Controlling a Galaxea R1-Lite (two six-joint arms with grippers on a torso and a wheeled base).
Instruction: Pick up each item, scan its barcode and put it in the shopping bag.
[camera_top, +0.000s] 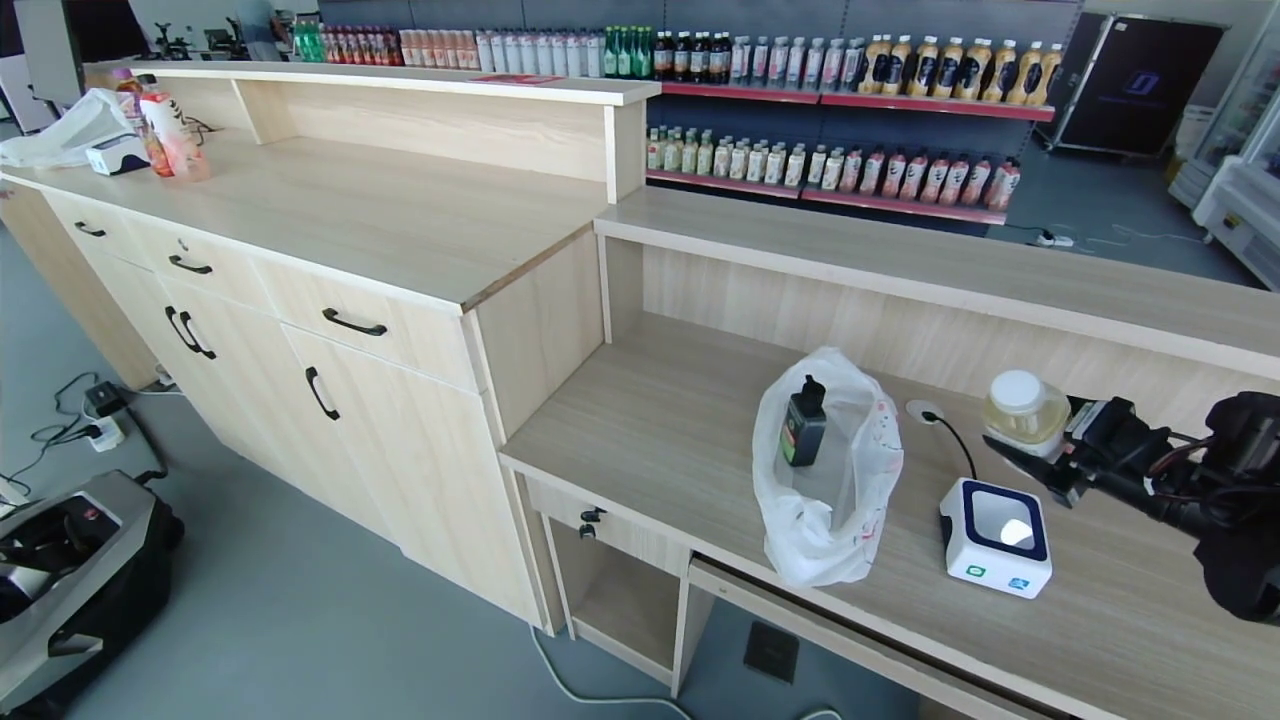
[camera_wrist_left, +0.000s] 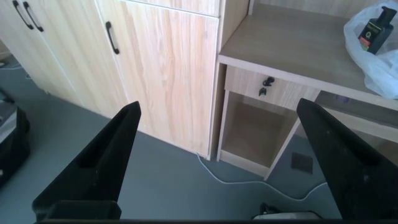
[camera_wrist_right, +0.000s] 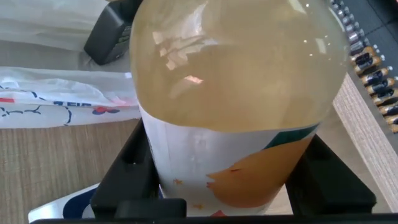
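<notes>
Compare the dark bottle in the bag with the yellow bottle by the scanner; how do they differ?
The dark bottle is slim with a black cap; the yellow bottle is round and wide with a white cap. The dark bottle sits inside the shopping bag; the yellow bottle is outside it, gripped by the right end effector, behind the scanner. Both are roughly upright, caps on.

Shelves of drink bottles (camera_top: 830, 110) run along the top of the frame. A pale wood cabinet (camera_top: 330, 370) with black handles fills the left centre. At far left, a power strip (camera_top: 100, 420) lies on the grey floor (camera_top: 300, 620).
</notes>
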